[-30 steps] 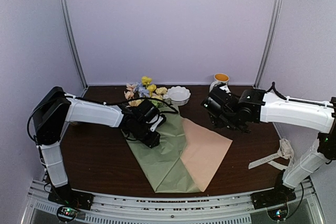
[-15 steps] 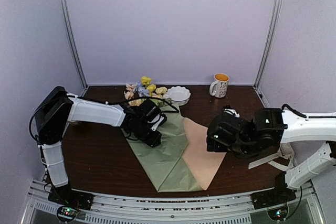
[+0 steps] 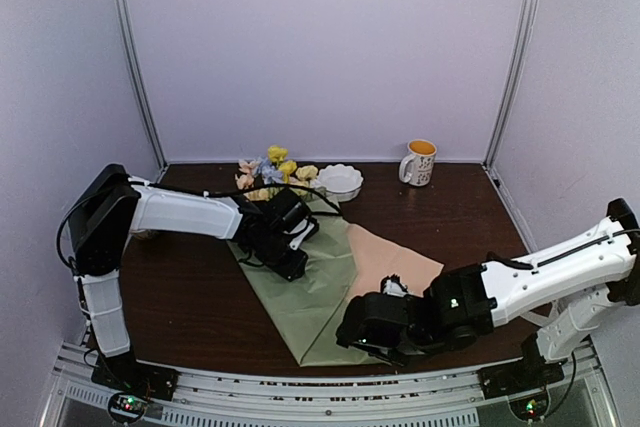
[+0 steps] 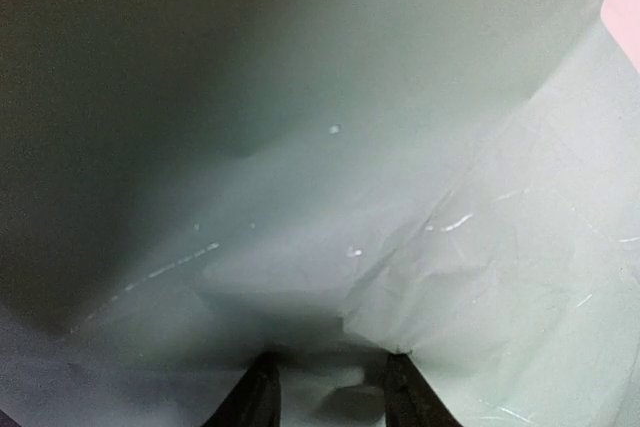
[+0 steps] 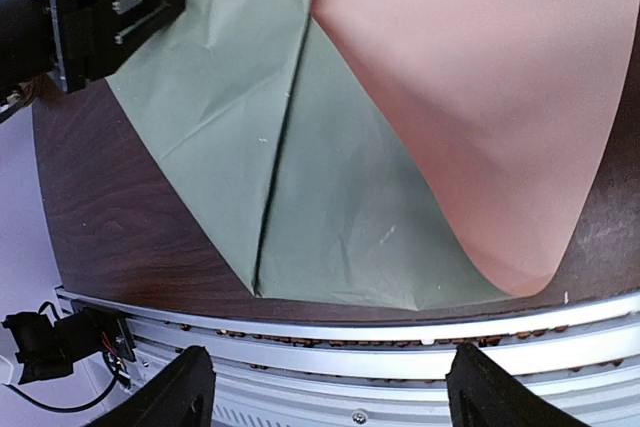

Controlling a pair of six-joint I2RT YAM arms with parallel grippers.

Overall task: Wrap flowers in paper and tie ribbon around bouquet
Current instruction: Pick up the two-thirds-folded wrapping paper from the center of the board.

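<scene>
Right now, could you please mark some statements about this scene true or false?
1. The mug stands on the paper. False: it stands on the bare table, apart from the paper.
2. The right gripper is open and empty. True.
3. The white bowl sits next to the flowers. True.
4. The paper shows only green. False: a peach-tan part shows too.
5. The left gripper is over bare table. False: it is over the green paper.

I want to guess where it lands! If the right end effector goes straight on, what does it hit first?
Probably the paper, at its green near corner. The right end effector, open, points down toward it, but depth is unclear, so it could be the metal rail right by it.
</scene>
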